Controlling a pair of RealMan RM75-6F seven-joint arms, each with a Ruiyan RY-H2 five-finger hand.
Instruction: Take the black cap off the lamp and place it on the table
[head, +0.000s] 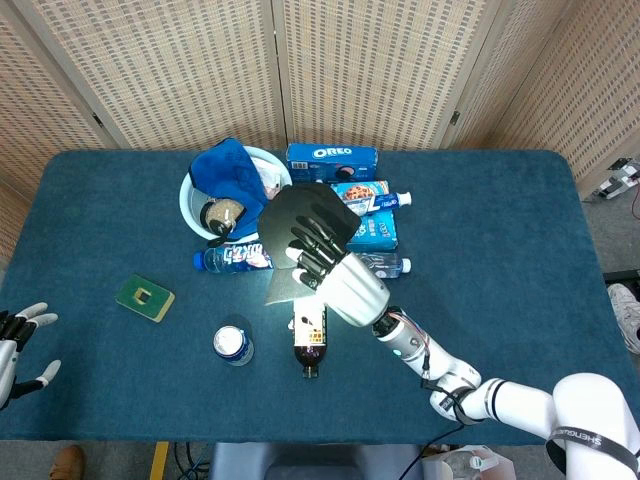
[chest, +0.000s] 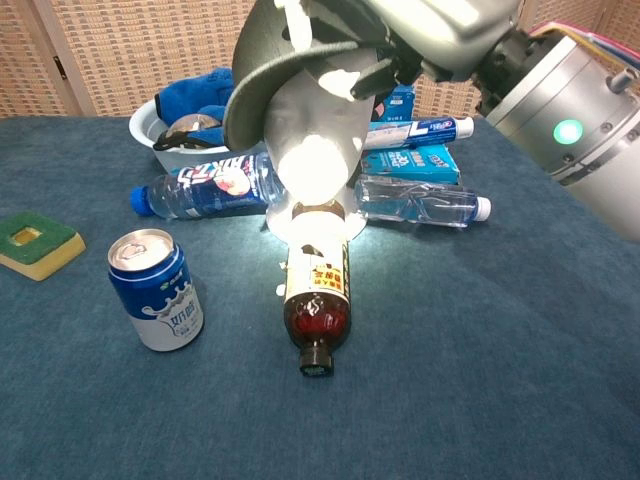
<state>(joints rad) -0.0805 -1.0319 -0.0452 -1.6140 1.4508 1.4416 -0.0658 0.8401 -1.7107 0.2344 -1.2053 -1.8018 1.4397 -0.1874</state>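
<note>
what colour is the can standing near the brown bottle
Blue and white with a silver top; the can stands left of the brown bottle. Clearest in the chest view.

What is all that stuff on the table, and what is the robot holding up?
Black cap: one, dark, gripped and lifted above the lamp.
Lamp: one, white, glowing, table centre.
Brown bottle: one, lying in front of the lamp.
Can: one, blue and white, upright, front left.
Sponge: one, green, left of the can.
Blue-label bottle: one, lying left of the lamp.
Clear bottle: one, lying right of the lamp.
Bowl: one, pale, holding a blue cloth, back left.
Oreo box: one, blue, at the back.
Table: one, blue cover.
Right hand: grips the cap.
Left hand: fingers apart, holding nothing, left edge.
</note>
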